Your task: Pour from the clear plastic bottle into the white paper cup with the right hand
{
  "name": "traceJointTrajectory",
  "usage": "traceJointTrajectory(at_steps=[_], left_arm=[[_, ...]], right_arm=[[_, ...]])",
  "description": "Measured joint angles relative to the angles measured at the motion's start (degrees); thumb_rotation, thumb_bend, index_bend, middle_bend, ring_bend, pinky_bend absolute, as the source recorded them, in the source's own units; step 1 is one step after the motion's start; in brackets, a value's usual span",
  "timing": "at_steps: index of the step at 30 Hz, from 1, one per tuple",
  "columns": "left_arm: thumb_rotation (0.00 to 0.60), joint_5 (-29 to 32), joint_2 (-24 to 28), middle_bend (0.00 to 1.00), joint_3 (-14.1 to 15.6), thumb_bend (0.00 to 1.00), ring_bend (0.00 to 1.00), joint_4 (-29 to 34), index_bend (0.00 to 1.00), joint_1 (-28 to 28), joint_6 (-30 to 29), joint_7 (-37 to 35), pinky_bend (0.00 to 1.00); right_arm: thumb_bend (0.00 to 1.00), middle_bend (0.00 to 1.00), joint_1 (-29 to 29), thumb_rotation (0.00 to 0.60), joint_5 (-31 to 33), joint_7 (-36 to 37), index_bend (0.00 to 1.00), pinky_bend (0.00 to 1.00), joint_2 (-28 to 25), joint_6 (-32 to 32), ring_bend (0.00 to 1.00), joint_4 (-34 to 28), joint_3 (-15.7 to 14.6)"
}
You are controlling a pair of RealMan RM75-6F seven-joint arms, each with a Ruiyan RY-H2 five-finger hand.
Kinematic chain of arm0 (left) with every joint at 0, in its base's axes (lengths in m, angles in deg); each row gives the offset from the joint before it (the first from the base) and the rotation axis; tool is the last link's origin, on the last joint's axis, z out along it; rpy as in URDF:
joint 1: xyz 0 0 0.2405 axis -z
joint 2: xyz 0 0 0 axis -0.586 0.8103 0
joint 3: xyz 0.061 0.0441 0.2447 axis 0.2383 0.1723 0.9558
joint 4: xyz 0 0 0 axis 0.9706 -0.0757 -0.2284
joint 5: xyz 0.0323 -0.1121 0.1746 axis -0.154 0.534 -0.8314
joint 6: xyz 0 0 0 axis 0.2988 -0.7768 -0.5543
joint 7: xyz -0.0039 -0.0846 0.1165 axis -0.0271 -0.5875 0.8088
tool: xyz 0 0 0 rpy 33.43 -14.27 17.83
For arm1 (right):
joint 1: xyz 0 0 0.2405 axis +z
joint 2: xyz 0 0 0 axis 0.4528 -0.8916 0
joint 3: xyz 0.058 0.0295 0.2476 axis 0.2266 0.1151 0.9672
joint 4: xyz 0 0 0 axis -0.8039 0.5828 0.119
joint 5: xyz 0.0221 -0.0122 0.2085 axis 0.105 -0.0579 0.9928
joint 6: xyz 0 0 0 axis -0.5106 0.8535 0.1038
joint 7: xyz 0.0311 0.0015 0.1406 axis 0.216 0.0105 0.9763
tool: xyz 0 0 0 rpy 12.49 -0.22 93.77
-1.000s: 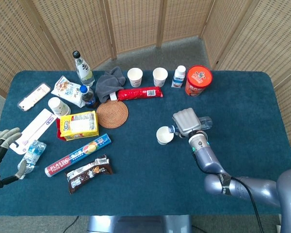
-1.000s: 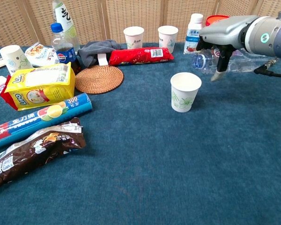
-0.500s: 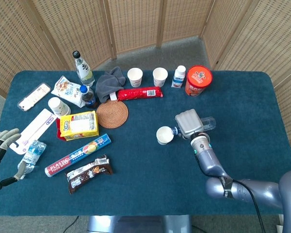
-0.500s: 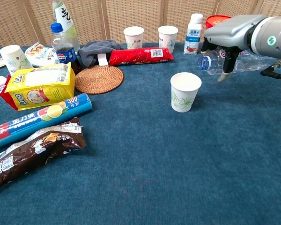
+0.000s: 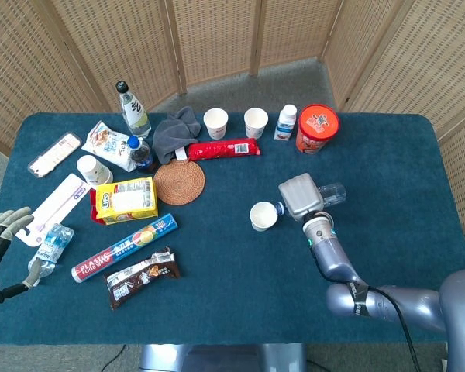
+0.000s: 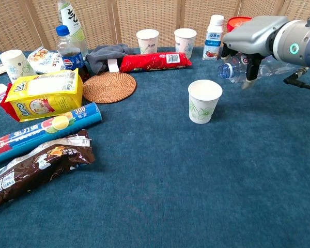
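Now our right hand (image 6: pixel 250 39) grips the bottle (image 6: pixel 236 70) tight, nearly level beside the cup (image 6: pixel 204 101); pour not started yet.

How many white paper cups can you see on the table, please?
4: two side by side at the back, one at far left, one by the right hand's bottle. None seems hidden.

The wrap box (image 5: pixel 125 248) reads "PLASTIC FOOD WRAP" and "300"; the yellow bag (image 6: pixel 45 94) says "Lipo".
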Motion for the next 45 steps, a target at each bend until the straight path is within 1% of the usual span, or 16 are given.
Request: traceJointTrajectory(at_steps=[15, 27, 36, 45], left_arm=[[0.454, 0.1, 0.0, 0.13, 0.2, 0.5, 0.1, -0.2, 0.13, -0.4, -0.5, 0.0, 0.07], [0.454, -0.2, 0.1, 0.13, 0.2, 0.5, 0.1, 0.2, 0.13, -0.4, -0.6, 0.3, 0.07], [0.454, -0.2, -0.1, 0.13, 0.3, 0.5, 0.1, -0.2, 0.13, -0.4, -0.5, 0.0, 0.07], [0.452, 0.1, -0.3, 0.13, 0.2, 0.5, 0.1, -0.7, 0.13, -0.3, -0.2, -0.4, 0.07]], right_arm=[[0.22, 0.68, 0.4, 0.6, -0.7, -3.5, 0.71, 0.58, 1.7, 0.5, 0.59, 1.7, -0.8], [0.22, 0.68, 0.1, 0.6, -3.3, -4.8, 0.71, 0.57, 2.3, 1.6, 0.59, 1.9, -1.1], [0.22, 0.68, 0.3, 0.6, -3.9, -7.1, 0.71, 0.57, 3.1, 2.4, 0.59, 1.8, -0.9], [0.22, 0.68, 0.6, 0.6, -2.7, -8.6, 0.7, 0.57, 3.8, 2.3, 0.59, 1.9, -0.3]])
